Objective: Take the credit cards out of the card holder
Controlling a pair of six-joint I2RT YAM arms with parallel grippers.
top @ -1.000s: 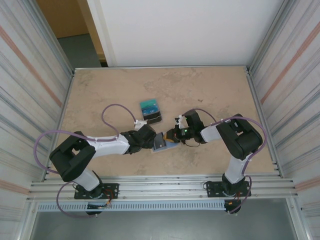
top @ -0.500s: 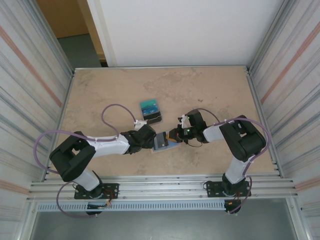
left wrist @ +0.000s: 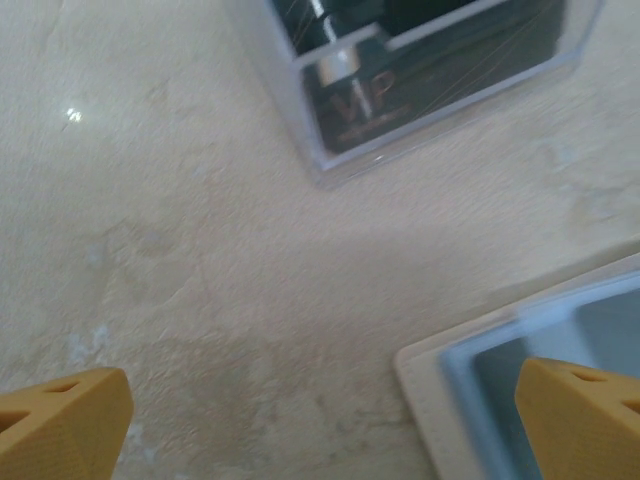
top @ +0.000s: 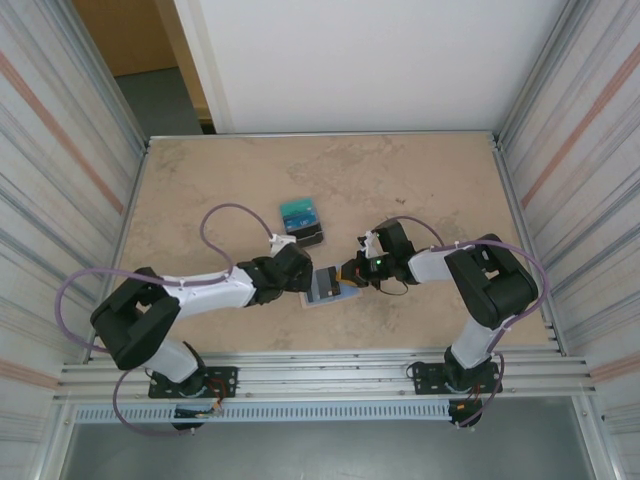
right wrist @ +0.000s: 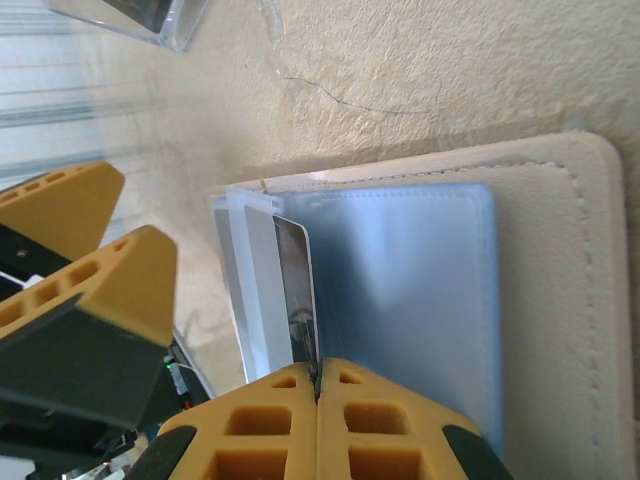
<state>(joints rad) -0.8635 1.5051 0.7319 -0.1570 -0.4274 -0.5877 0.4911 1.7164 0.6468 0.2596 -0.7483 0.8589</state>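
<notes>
Our right gripper (right wrist: 318, 372) is pressed together on the edge of a dark card (right wrist: 296, 290) that sticks out of the holder (right wrist: 590, 300). The holder lies flat on the table (left wrist: 200, 250) between both arms. The left gripper (left wrist: 320, 415) stands spread just beside it. We judge the right arm must draw the card away from the blue pocket (right wrist: 400, 300).

Both arms reach inward, left tool (top: 306, 276) spread wide, right tool (top: 344, 274) pinched closed.

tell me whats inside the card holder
A dark credit card sticks out of the pale blue pocket of the card holder, pinched by the right gripper. Anything deeper is covered.
</notes>
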